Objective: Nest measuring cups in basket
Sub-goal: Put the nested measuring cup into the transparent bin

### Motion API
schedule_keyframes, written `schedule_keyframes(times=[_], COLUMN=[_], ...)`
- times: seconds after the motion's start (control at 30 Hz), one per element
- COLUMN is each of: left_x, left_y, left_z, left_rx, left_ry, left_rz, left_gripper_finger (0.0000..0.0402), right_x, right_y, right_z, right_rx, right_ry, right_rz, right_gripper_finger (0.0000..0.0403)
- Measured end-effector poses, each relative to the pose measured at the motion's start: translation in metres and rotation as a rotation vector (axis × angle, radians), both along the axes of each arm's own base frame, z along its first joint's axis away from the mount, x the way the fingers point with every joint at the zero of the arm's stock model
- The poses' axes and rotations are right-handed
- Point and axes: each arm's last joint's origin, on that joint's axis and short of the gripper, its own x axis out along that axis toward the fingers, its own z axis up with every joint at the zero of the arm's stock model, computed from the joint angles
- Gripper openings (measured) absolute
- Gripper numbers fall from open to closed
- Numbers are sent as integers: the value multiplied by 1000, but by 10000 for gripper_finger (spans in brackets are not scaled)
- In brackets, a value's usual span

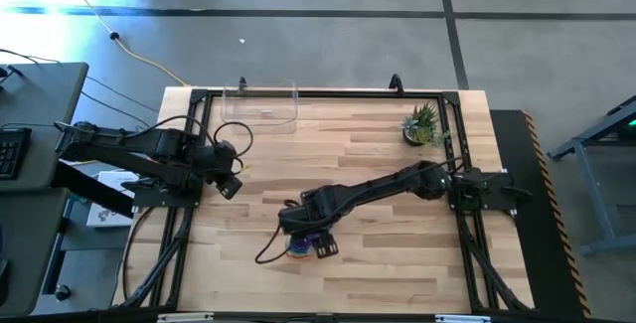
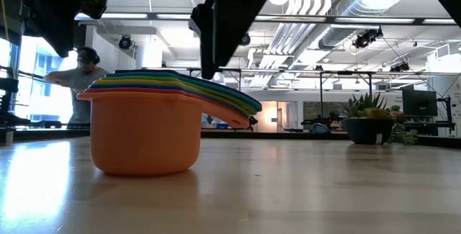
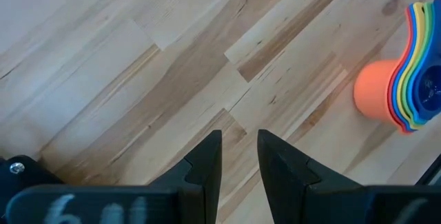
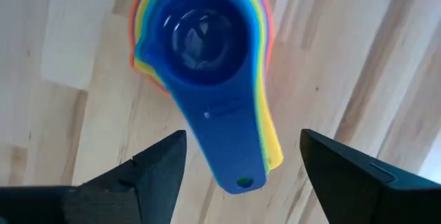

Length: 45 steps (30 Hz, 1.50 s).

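The measuring cups [image 4: 203, 45] are stacked one inside another on the bare wood of the table [image 1: 397, 253], near its front edge and a little left of centre in the high view. A blue cup is seen on top, with yellow, green and red rims fanned beneath it and an orange cup at the bottom (the largest, resting flat on the wood in the low view). The handles are all aligned to one side.

The right gripper [image 4: 241, 162] is held directly above the stack with its fingers spread wide to either side of the blue handle; nothing is gripped and no contact with the cups can be seen.

The basket [image 1: 260, 103] is found at the far edge of the table, well apart from the stack, and no cups can be seen in it.

The left gripper [image 3: 239, 156] is parked over the left side of the table, its fingers parted by a narrow gap and holding nothing. A potted plant [image 1: 421, 124] stands near the far right corner.
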Motion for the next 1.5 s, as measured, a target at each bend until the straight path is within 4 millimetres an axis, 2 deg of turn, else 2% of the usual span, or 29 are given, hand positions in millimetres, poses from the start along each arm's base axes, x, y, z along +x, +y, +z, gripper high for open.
schedule_keyframes(times=[0.27,0.4,0.53,0.87,1.5], left_x=[0,0,0,0,0], left_y=[0,0,0,0,0], left_z=[0,0,0,0,0], left_rx=[0,0,0,0,3], left_ry=[0,0,0,0,0], left_rz=[0,0,0,0,-8], left_gripper_finger=[85,85,85,85,85], right_x=[-2,0,1,-2,2], right_y=[11,13,11,11,9], right_z=[-5,-5,-5,-31,-35], right_rx=[-15,-53,-22,-77,-100], right_ry=[-8,-48,-42,11,-20], right_rz=[56,62,59,50,90], right_gripper_finger=[275,275,275,275,272])
